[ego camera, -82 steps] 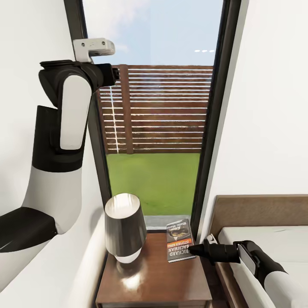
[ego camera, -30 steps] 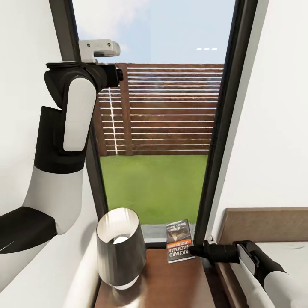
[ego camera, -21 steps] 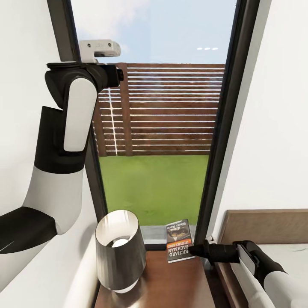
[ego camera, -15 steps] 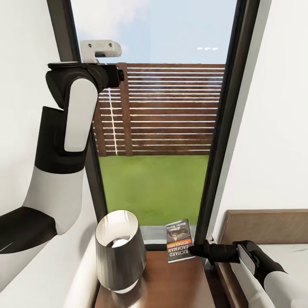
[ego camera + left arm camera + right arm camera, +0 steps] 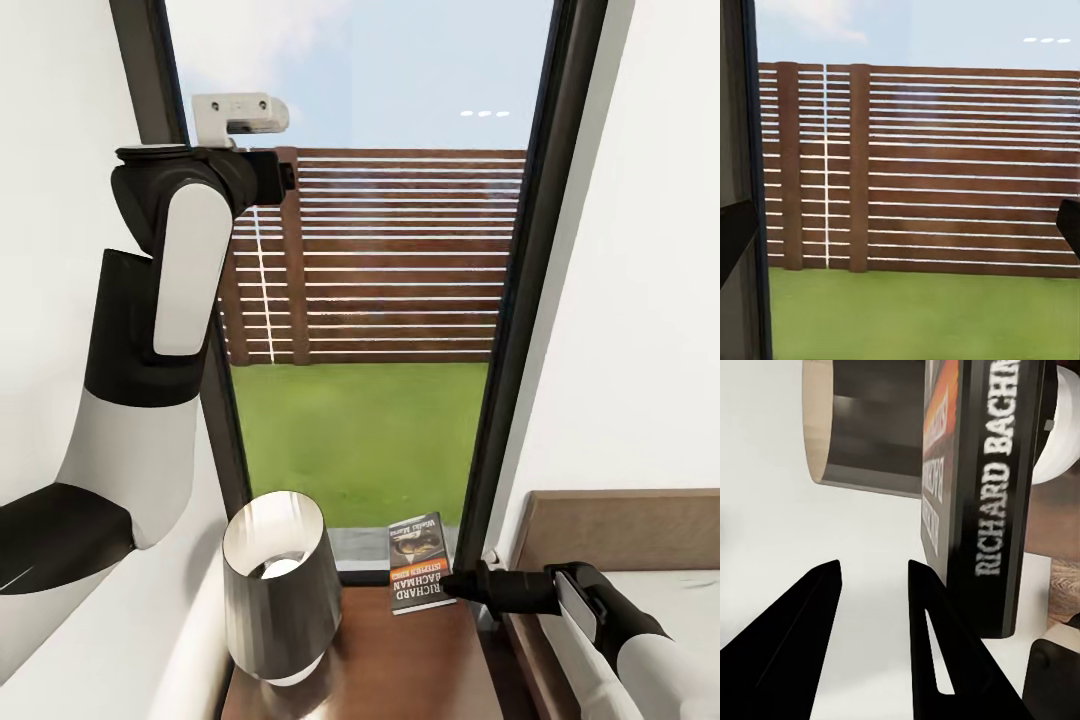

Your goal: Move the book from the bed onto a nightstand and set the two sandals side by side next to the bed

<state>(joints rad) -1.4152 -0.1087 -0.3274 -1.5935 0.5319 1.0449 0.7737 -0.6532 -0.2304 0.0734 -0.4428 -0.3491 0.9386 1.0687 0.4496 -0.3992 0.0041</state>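
Looking across the tall window (image 5: pixel 370 300) and the fenced lawn beyond, the head view takes in the bed (image 5: pixel 640 590) with its brown headboard at the lower right, then the nightstand (image 5: pixel 400 660) beneath the window, a dark lamp (image 5: pixel 280 585) on this surface, and the book (image 5: pixel 418 562) held up near its back right corner. Against the picture from nearly three seconds ago the room has slid downward and the lamp sits lower in frame: the camera has shifted, and the book along with it; over the last second nothing on the surface has moved. The book's placement is still to be done, then the sandals. The right arm reaches in low from the bed side, its right pincer (image 5: pixel 452 583) tip just at the book's near right edge; in the right wrist view the two dark fingers (image 5: pixel 802 622) stand apart, the book (image 5: pixel 982 495) alongside, still held, though contact is hard to judge. The left arm stays folded high against the wall, left pincer (image 5: pixel 275 178) pointing out the window; whether it is clenched I cannot tell.
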